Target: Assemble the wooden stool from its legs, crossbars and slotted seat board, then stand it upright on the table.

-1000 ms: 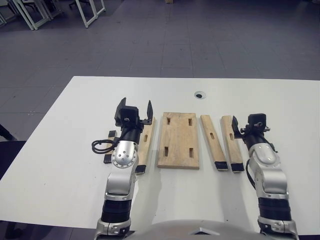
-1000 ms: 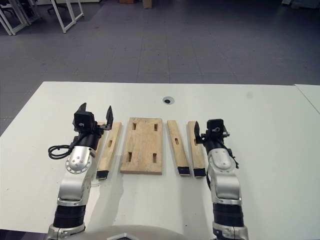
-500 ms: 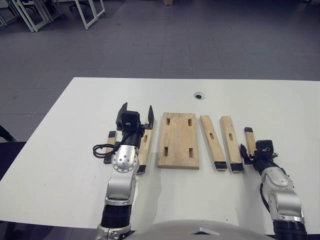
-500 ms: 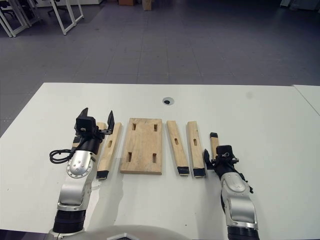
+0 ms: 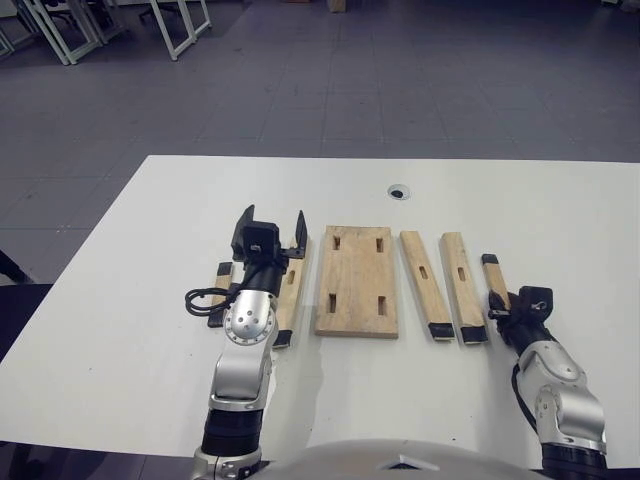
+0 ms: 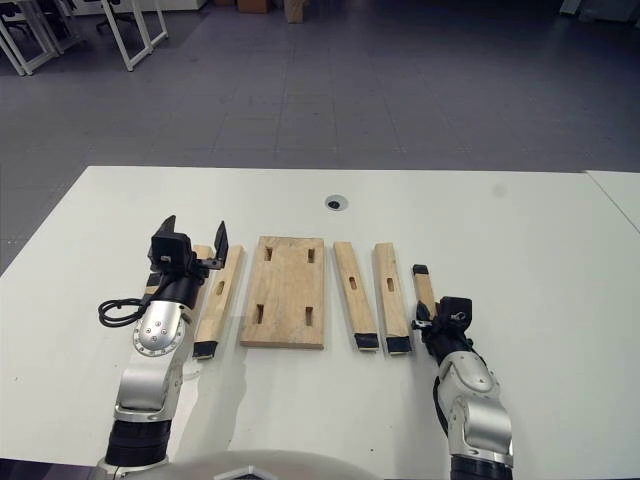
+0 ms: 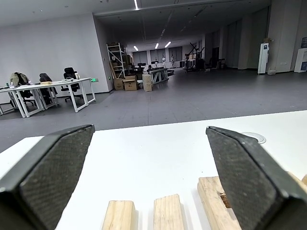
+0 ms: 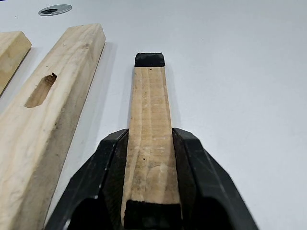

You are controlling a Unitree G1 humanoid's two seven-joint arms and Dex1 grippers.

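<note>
At 4 o'clock on table [image 5: 150,300], right fingers [image 8: 112,163] drawn back and closed on crossbar [image 8: 149,91]; first part judged secured. Left fingers [image 7: 53,167] kept wide above leg [image 5: 289,300], 9 o'clock.

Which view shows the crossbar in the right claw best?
Right wrist view: crossbar seen close, clamped in the right claw, black cap at its far end. Eye views show it small, right of the legs.

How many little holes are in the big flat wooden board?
4: two slots near the far end of the flat rectangular wooden seat board, two nearer the robot. None hidden.
</note>
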